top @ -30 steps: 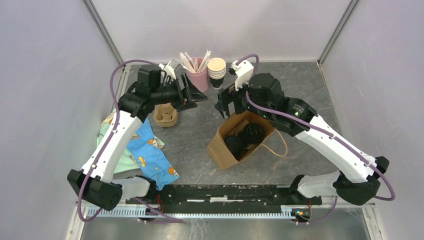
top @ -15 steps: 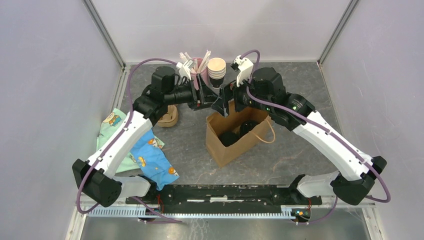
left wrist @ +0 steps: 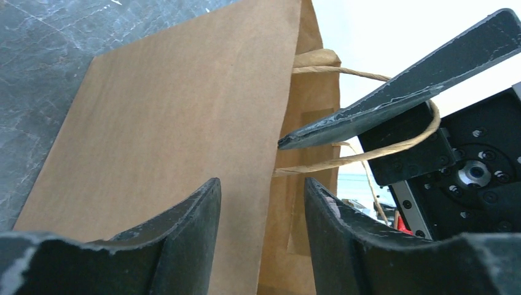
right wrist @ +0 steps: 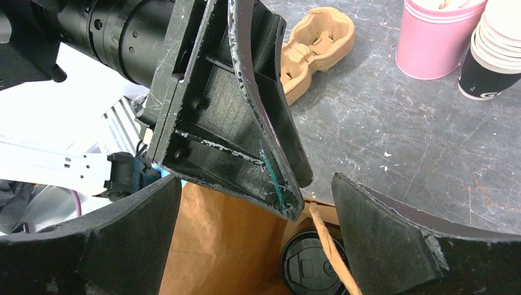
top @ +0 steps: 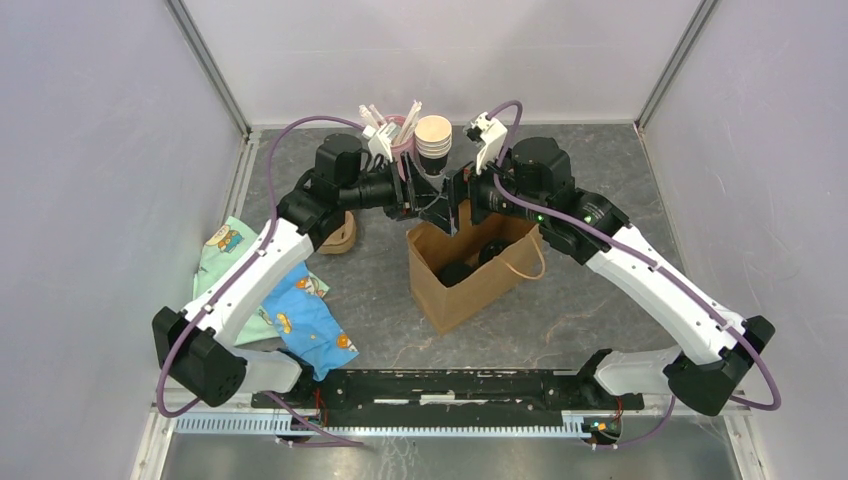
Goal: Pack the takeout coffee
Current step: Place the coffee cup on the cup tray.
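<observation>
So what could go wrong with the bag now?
1. The left jaws stand on either side of the thin paper wall of the bag. If they pinch and pull hard, the paper may tear or crumple.
2. The right jaws are wide open and very close to the left ones, with the handle looped by one of them. They might bump each other or snag it.
3. A tug could tip the bag and knock over the coffee inside.
</observation>
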